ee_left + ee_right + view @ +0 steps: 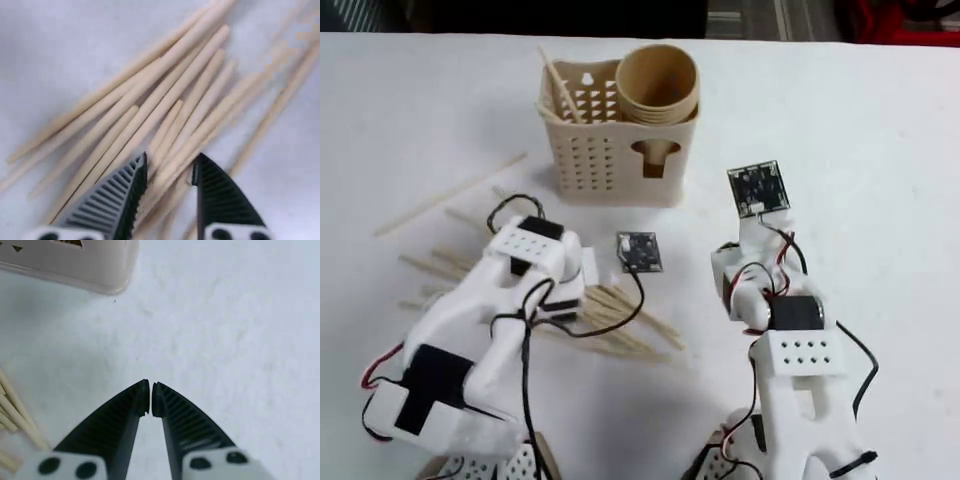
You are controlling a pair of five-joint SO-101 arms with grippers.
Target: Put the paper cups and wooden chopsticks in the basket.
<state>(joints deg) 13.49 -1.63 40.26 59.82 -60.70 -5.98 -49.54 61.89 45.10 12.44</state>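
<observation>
A perforated beige basket (605,150) stands at the back middle of the table. Stacked paper cups (658,85) sit in its right side, and one chopstick (560,85) leans in its left side. Several wooden chopsticks (620,320) lie in a loose pile in front of the basket, under the left arm. Over that pile (165,100) my left gripper (170,167) hangs low and open, with a few sticks between its fingers. My right gripper (150,396) is shut on nothing, just above bare table to the right of the pile, in front of the basket's corner (75,265).
More chopsticks (450,190) lie scattered over the left of the table. A few stick ends (12,415) reach toward the right gripper. The white table (860,130) to the right of the basket is bare. A dark edge runs behind the table.
</observation>
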